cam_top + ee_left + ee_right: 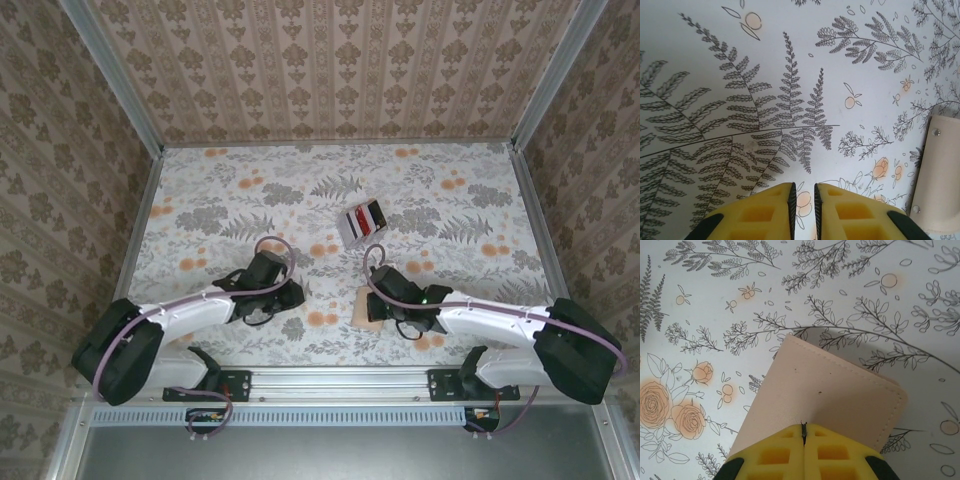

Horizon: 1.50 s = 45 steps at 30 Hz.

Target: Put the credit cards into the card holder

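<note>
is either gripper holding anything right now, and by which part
The right gripper is shut on nothing, its fingertips over the card holder. The left gripper holds nothing.

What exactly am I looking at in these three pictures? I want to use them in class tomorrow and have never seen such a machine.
It is a robot with two arms bolted at the near edge of a flower-patterned table. One picture looks down from above and behind the arms; the other two come from cameras on each wrist, so the yellow fingers at the bottom are the arm's own. On the table lies a small whitish box of credit cards, red, white and dark. Nearer the arms is a tan card holder. The right gripper is shut and empty, above the card holder. The left gripper holds nothing, its fingers a narrow slit apart over the tablecloth.
</note>
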Available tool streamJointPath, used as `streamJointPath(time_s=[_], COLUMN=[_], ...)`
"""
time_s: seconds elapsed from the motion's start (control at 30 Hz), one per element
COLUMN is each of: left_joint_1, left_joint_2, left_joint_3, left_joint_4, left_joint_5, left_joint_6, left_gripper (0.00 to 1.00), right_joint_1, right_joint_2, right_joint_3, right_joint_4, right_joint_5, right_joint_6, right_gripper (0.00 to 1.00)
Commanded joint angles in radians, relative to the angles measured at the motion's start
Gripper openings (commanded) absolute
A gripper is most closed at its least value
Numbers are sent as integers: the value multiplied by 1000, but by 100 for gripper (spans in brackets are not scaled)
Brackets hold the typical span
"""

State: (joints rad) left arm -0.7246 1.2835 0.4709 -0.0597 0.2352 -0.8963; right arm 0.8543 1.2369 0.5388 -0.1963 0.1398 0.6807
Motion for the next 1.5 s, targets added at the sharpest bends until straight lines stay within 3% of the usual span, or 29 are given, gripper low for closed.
streamJointPath(time_s=[0.0,0.53,1.27,1.47], left_joint_1=[6,5,-59,-69], left_joint_2=[29,102,299,354], left_joint_3=[25,46,226,259], left_joint_4=[17,61,147,151], left_joint_5=[33,57,148,165], left_joint_6=[27,21,8,11], left_gripper=[20,24,29,29], right_joint_1=[-21,-94,-117,-130], right_joint_2=[6,220,308,302], right_joint_3=[56,190,271,274], right_joint_4=[-25,136,181,156], right_joint_5=[-54,-150,-157,-156], right_joint_6=[-56,-147,-200,-215], right_gripper=[2,1,2,12])
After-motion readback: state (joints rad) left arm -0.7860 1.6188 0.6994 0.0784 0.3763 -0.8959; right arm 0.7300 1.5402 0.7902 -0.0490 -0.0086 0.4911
